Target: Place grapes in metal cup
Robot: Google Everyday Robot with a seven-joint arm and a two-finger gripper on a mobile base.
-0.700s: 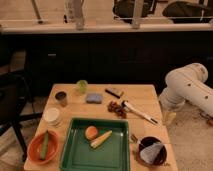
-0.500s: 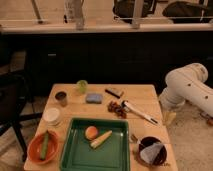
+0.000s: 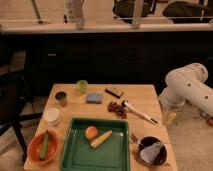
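Nothing had visibly moved since the earlier frame: my gripper (image 3: 170,117) stayed at centre right, hanging just beside the table's (image 3: 142,92) right edge, spread wide and empty. The grapes (image 3: 117,108) lay mid-table, well apart from the metal cup (image 3: 61,98) toward the left.

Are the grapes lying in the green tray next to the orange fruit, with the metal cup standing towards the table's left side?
Not quite. The camera view shows the grapes on the bare table just beyond the green tray, not in it. The orange fruit is in the tray, and the metal cup stands towards the left. The gripper hangs by the table's right edge, apart from the grapes.
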